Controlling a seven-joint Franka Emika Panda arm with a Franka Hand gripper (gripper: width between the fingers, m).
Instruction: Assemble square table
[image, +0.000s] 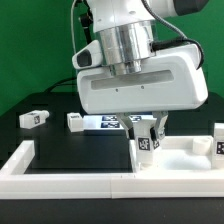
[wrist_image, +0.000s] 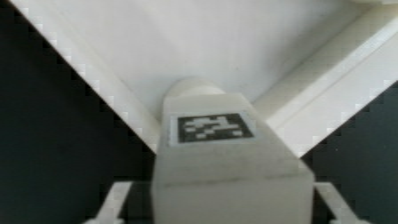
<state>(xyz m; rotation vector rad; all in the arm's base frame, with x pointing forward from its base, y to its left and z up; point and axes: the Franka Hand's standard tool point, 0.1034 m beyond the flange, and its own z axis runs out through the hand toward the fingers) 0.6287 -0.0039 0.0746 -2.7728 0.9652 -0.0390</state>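
My gripper (image: 148, 131) is shut on a short white leg block (image: 148, 146) with a black-and-white tag and holds it upright at the near corner of the white square slab (image: 186, 156). In the wrist view the same leg block (wrist_image: 214, 130) fills the space between my fingers (wrist_image: 125, 200), and the slab's corner (wrist_image: 187, 45) spreads out beyond it. My gripper (wrist_image: 222, 205) sits at that picture's edge. Another leg block (image: 217, 140) stands at the exterior view's right edge. Two leg blocks (image: 33, 117) (image: 75, 121) lie on the black table.
The long low white border wall (image: 70, 180) runs along the front and turns back at the exterior view's left. The marker board (image: 104, 124) lies behind my gripper. The arm's large white body (image: 140, 80) hangs over the middle.
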